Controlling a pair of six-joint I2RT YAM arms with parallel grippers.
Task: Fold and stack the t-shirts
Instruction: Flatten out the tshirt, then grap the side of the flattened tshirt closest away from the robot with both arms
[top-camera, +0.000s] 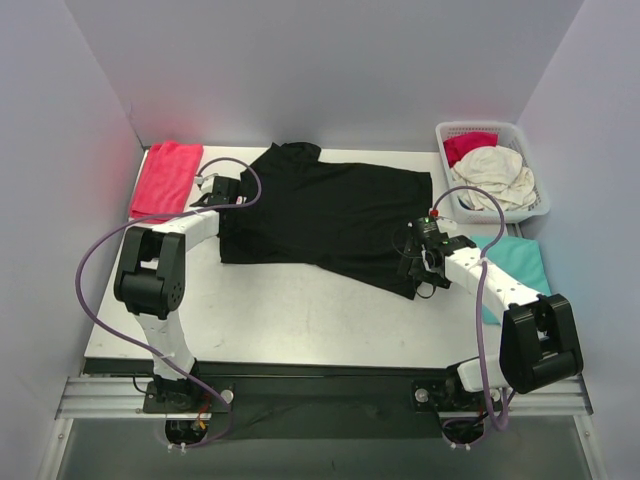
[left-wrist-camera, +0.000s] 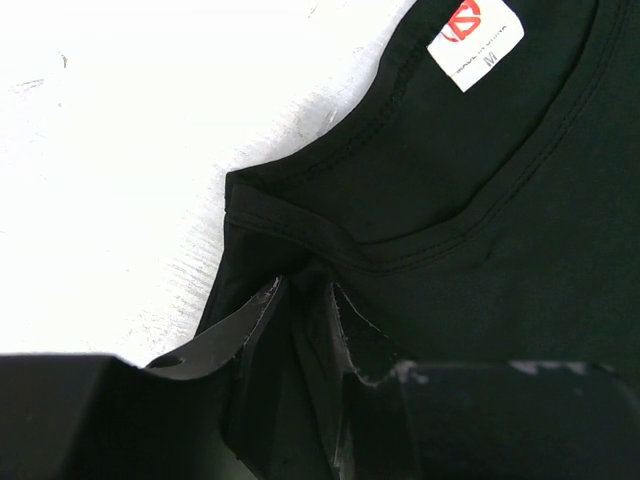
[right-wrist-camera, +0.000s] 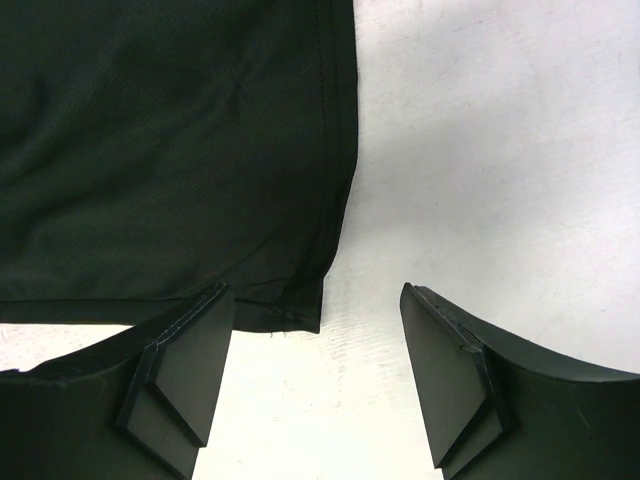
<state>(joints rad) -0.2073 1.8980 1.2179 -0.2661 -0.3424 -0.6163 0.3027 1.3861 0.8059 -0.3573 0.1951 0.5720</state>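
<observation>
Left claw (left-wrist-camera: 305, 295) first: its jaws are drawn almost together, with a ridge of black cloth pinched between them just beside the collar seam. We judge it has hold of the black t-shirt (top-camera: 330, 210). The right claw (right-wrist-camera: 315, 295) stands wide open and holds nothing. The shirt's near right hem corner lies between its jaws, flat on the table (top-camera: 300, 310).

As for progress, the black shirt lies spread across the middle of the table, collar to the left and hem to the right, with no fold in it that we can make out. A red t-shirt (top-camera: 165, 178) at the far left looks folded into a neat oblong. A teal t-shirt (top-camera: 520, 260) lies flat at the right, partly under the right arm. No stack has been built yet, and a cream shirt (top-camera: 497, 172) and another red one (top-camera: 468, 145) wait crumpled in the basket (top-camera: 452, 130) at the far right — most of the work is left.

The black cloth is a matte, fine knit with a double-stitched hem and a ribbed neckband, and a small white neck label (left-wrist-camera: 475, 35) sits inside the collar. It is limp stuff and puckers where it is pinched. The basket is stiff white lattice.
</observation>
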